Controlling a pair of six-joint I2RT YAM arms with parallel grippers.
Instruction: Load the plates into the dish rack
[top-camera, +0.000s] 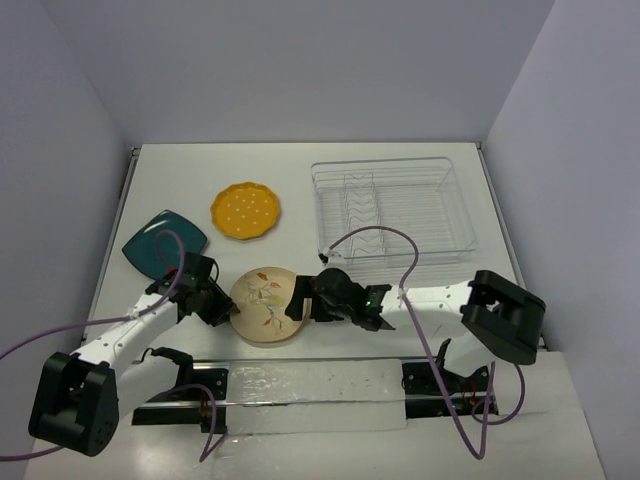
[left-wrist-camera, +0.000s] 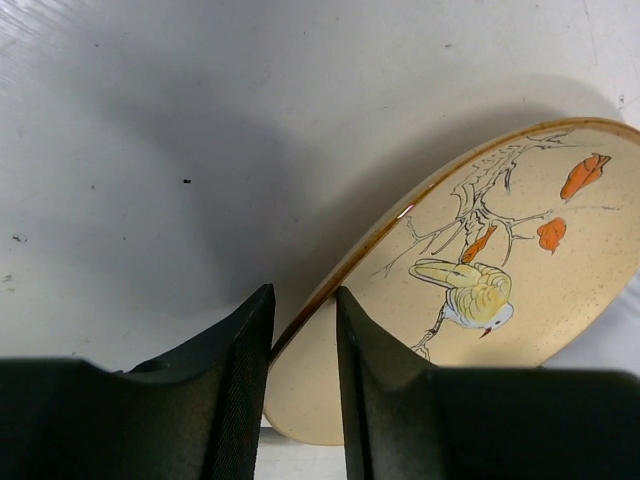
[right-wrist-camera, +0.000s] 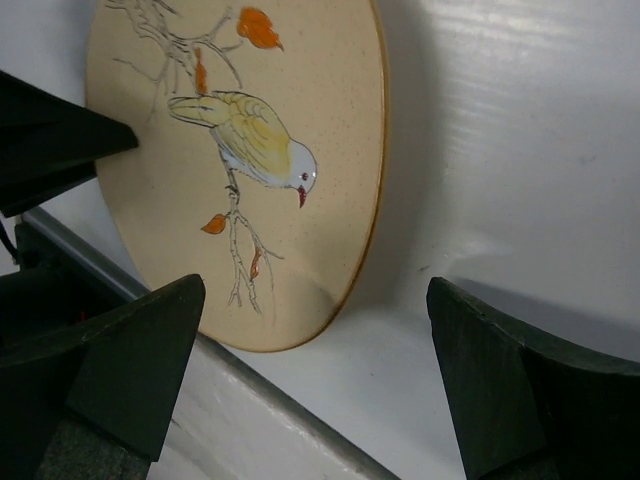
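Left end effector (left-wrist-camera: 303, 300): you have the jaws drawn in narrow, one finger on each side of the cream plate (top-camera: 265, 305), pinching its left rim. The brown edge line runs up between the two black fingers (left-wrist-camera: 240, 380).

Right end effector (right-wrist-camera: 315, 330): your jaws are spread wide at the same plate's right edge. The rim lies ahead of the gap. I cannot tell whether either finger touches it.

Surface: you are working on a white counter (top-camera: 420, 300), with pale walls at the back and on both sides. The cream plate, which bears a bird-and-branch design, sits near the front edge between the two arms.

Other items: the yellow plate (top-camera: 246, 211) lies flat further back, and the dark teal plate (top-camera: 163, 241) lies just left of it, near the left edge. The two are apart. The dish rack (top-camera: 465, 205) stands at the back right, well apart from all three plates.

Room: you have bare counter between the cream plate and the rack. A purple cable (top-camera: 385, 232) loops above the right arm, close to the rack's front side.
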